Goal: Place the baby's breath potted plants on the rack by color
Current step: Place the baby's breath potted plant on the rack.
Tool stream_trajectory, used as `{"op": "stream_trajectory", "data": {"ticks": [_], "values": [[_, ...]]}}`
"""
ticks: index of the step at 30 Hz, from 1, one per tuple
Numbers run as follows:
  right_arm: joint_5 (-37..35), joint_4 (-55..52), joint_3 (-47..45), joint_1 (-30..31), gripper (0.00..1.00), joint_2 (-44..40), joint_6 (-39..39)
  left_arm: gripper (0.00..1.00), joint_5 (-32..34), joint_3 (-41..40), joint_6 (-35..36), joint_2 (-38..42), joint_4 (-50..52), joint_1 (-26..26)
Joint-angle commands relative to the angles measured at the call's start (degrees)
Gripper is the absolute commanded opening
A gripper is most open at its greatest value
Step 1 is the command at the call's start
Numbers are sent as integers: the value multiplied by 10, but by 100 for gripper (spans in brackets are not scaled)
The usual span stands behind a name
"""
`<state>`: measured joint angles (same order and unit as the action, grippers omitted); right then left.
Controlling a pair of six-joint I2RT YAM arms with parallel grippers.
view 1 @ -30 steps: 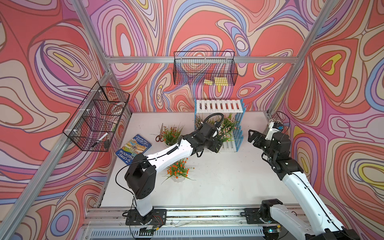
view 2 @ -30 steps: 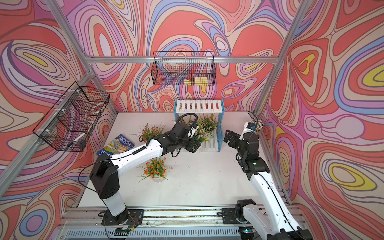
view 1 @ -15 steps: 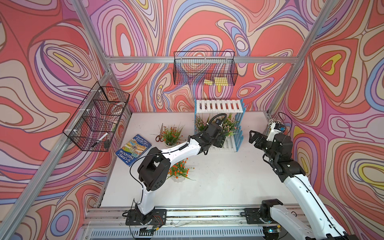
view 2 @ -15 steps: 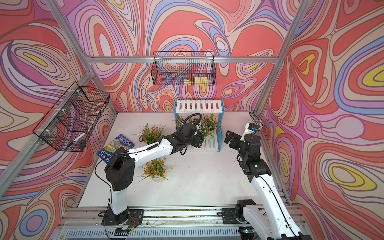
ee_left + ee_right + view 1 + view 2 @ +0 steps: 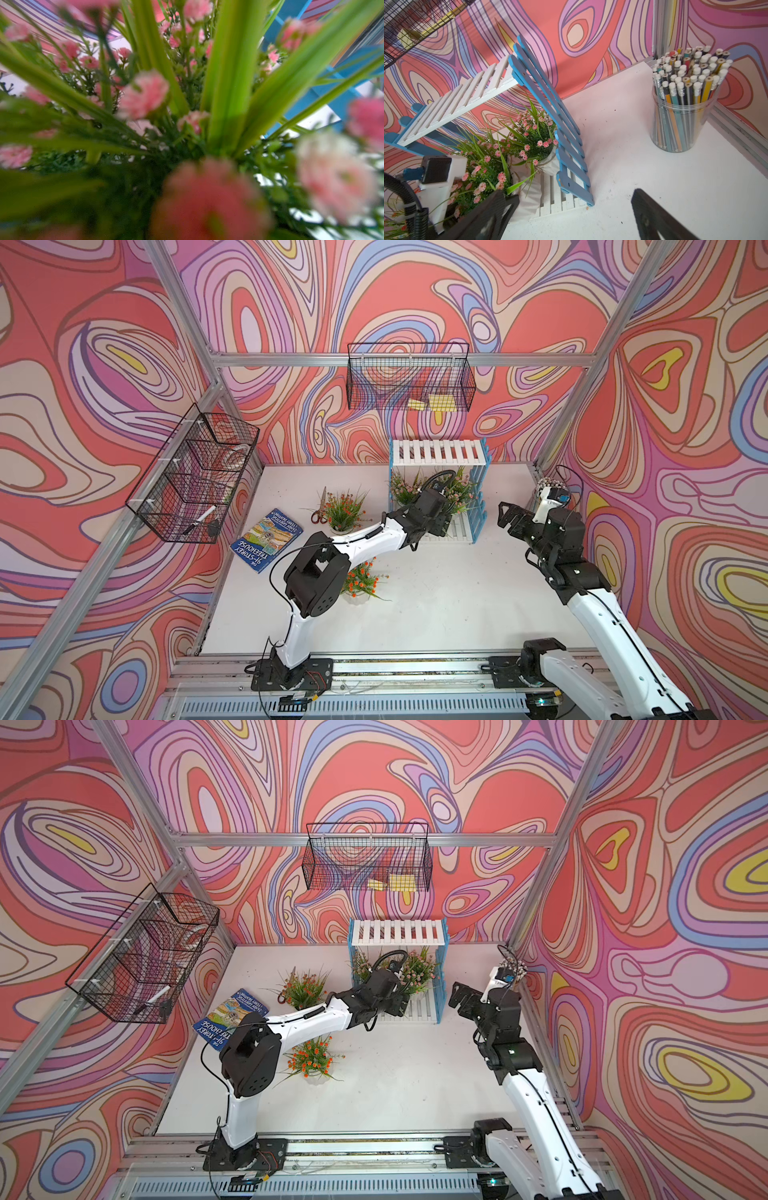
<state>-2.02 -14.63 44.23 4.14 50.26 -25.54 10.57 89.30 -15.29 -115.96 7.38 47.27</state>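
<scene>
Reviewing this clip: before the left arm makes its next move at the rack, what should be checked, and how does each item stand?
1. Left gripper down at the lower shelf of the rack: ok.
2. Its hold on the pink plant beneath it: cannot tell, foliage hides the fingers.
3. That plant's pot resting flat on the slats: cannot tell.
4. Neighbouring pink plant standing on the lower shelf: ok.
5. Right gripper open, empty, apart from the rack: ok.
6. Both orange plants on the rack: not ok, they stand on the table.
</scene>
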Motion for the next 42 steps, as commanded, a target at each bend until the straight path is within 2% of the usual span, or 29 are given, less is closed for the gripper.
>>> {"op": "stream_trajectory", "data": {"ticks": [1, 13, 22, 34, 42], "values": [[3, 3, -10, -4, 98, -3, 4, 61, 12, 16, -12, -7, -47, 2], [7, 6, -15, -4, 98, -5, 10, 64, 25, 27, -16, -45, -52, 3], [19, 6, -17, -4, 98, -8, 15, 100, 32, 41, -18, -65, -45, 6], [35, 9, -20, -3, 98, 1, 16, 100, 14, 44, -1, -39, -42, 8], [38, 14, -23, -4, 98, 3, 16, 100, -4, 20, 12, 1, -74, 7]]}}
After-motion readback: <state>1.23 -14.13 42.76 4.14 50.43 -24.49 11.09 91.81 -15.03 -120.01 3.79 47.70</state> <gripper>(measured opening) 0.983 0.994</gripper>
